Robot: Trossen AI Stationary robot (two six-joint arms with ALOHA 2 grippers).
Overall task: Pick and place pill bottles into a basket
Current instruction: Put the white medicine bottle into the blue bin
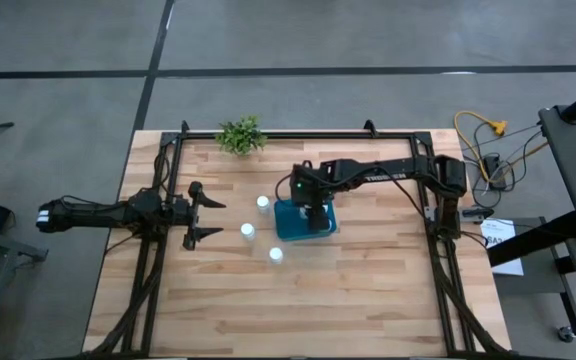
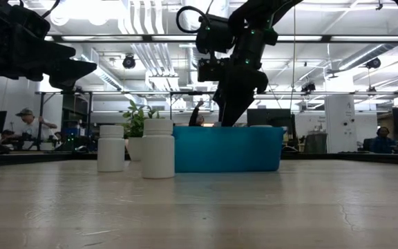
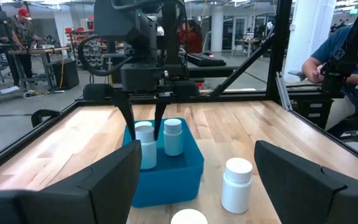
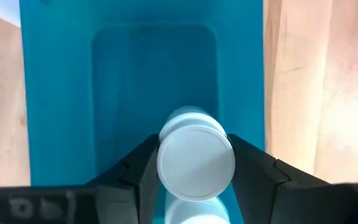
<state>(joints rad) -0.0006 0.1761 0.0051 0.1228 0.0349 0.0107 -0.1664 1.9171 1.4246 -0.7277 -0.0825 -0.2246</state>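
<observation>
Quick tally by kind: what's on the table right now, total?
Pill bottles: 6 (3 on the table; 3 in the basket: one in the right gripper jaws, two beside it)
Basket: 1
Plant: 1
Total: 8

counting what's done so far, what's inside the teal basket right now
Three pill bottles stand upright in the teal basket: two free, the other between the right gripper fingers, closed on its cap. The basket's far end looks bare; the gripper hides the floor beneath it.
</observation>
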